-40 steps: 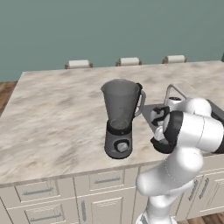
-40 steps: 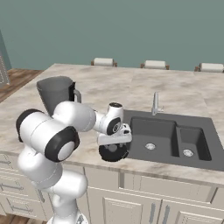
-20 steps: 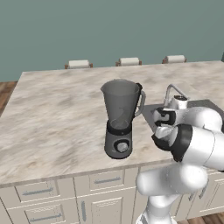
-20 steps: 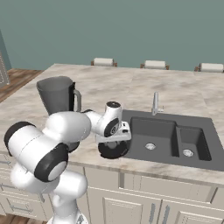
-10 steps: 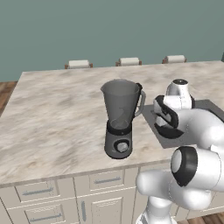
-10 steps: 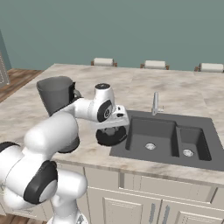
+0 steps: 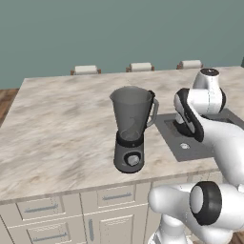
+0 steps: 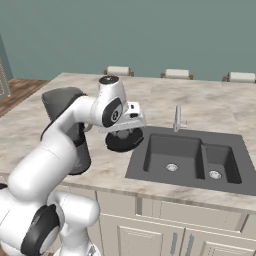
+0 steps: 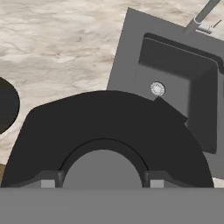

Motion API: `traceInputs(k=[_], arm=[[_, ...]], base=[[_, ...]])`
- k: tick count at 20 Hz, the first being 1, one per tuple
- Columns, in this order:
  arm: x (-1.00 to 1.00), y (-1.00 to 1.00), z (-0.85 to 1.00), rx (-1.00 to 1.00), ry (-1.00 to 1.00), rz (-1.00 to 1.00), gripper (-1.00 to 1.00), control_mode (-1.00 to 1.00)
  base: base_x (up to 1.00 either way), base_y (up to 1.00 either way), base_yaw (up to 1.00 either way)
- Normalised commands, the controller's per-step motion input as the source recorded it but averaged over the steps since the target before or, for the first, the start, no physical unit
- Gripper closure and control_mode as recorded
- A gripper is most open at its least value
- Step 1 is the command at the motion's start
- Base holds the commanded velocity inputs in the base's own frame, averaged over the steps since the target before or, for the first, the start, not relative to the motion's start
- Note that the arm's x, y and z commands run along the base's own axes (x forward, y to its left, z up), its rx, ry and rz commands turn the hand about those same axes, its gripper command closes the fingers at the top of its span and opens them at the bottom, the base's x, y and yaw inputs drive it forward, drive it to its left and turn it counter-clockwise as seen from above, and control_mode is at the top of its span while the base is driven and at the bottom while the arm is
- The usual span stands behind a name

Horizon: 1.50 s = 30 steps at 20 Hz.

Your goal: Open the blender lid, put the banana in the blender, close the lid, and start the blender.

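Note:
The blender [image 7: 131,131] stands on the marble counter, its grey jar open at the top above a dark base with a round front knob. In the right base view the blender [image 8: 61,102] is partly hidden behind my arm. My gripper [image 8: 125,133] hangs just right of it, shut on the blender lid [image 8: 123,140], a round black disc held level a little above the counter at the sink's left edge. In the hand view the blender lid [image 9: 109,127] spreads wide, its raised centre cap between the fingertips of my gripper [image 9: 101,178]. The banana is out of view.
A dark double sink [image 8: 186,156] with a faucet [image 8: 177,118] lies right of the lid; the hand view has the sink [image 9: 183,100] at upper right. Chair backs [image 7: 141,67] line the counter's far side. The counter's top is below the lid.
My arm has unfolded upward and swung its elbow down. The hand has carried the lid higher and back from the counter's front edge, still closed on it. The blender has not moved.

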Motion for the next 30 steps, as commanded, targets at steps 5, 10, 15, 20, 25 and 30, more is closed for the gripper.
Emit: traceInputs(k=[5,10,15,20,25,30], arm=[[-0.24,0.00,0.85,0.00,-0.01,0.01,1.00,-1.00],[-0.24,0.02,0.59,0.00,0.00,0.06,1.00,-1.00],[-0.11,0.24,0.67,0.00,0.00,0.11,1.00,-1.00],[0.00,0.44,0.79,0.00,0.00,0.10,1.00,-1.00],[0.00,0.48,0.54,0.00,0.00,0.07,1.00,-1.00],[0.00,0.43,0.41,0.00,0.00,0.09,1.00,-1.00]], base=[[0.00,0.00,0.00],[0.00,0.00,0.00],[0.00,0.00,0.00],[0.00,0.00,0.00],[0.00,0.00,0.00],[0.00,0.00,0.00]])
